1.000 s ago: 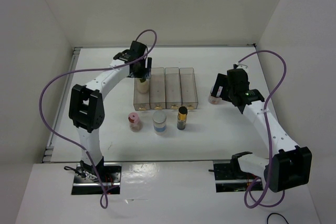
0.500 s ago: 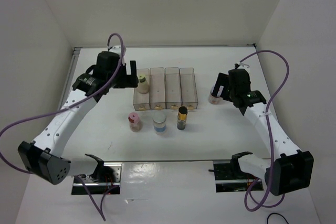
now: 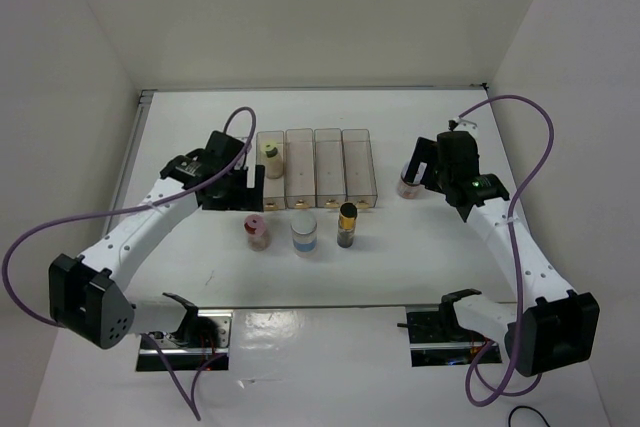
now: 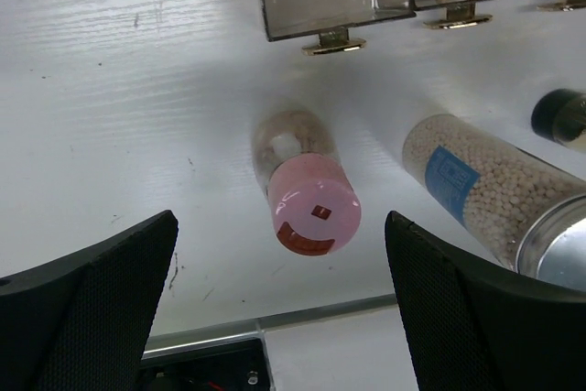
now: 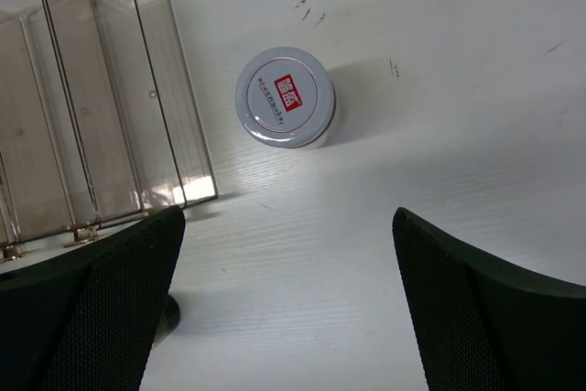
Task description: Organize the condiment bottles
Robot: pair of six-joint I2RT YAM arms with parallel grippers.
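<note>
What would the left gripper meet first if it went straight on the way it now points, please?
Most likely the pink-capped bottle, which stands centred ahead of the open left gripper in its wrist view; how far off it is remains unclear.

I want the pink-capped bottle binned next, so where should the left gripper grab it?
Take the pink-capped bottle by its round body just under the cap, coming from above. It stands upright with open space on both sides, apart from the blue-label bottle.
</note>
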